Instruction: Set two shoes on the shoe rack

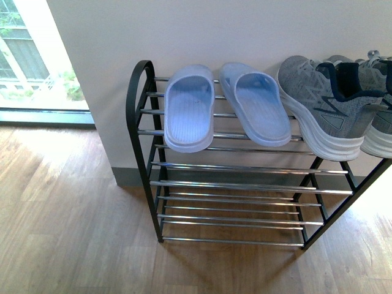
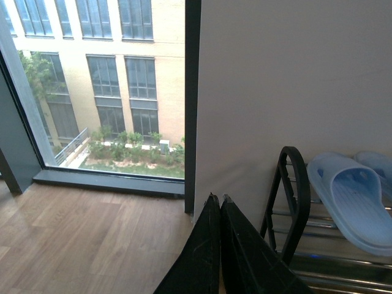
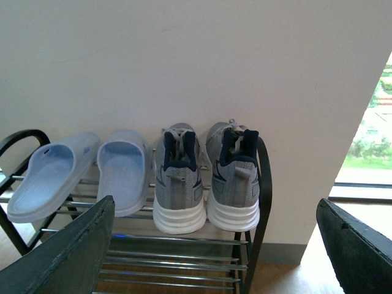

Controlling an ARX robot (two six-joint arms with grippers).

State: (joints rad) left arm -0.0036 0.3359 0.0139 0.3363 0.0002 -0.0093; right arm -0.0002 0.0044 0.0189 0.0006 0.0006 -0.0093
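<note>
Two grey knit sneakers (image 3: 179, 177) (image 3: 233, 174) with navy collars and white soles stand side by side, heels outward, on the top tier of the black shoe rack (image 3: 260, 202), at its right end. One sneaker (image 1: 324, 104) shows fully in the front view, the other (image 1: 380, 122) is cut by the frame edge. Two pale blue slides (image 1: 190, 107) (image 1: 257, 101) lie on the same tier to the left. My right gripper (image 3: 220, 245) is open, back from the rack, nothing between its fingers. My left gripper (image 2: 219, 199) is shut and empty, beside the rack's left loop (image 2: 294, 196).
The shoe rack (image 1: 147, 159) stands against a white wall (image 1: 214, 30) on a wooden floor (image 1: 61, 233). Its lower silver rods (image 1: 239, 208) carry nothing. A floor-length window (image 2: 104, 86) lies left of the wall; another opening (image 3: 373, 141) lies right of the rack.
</note>
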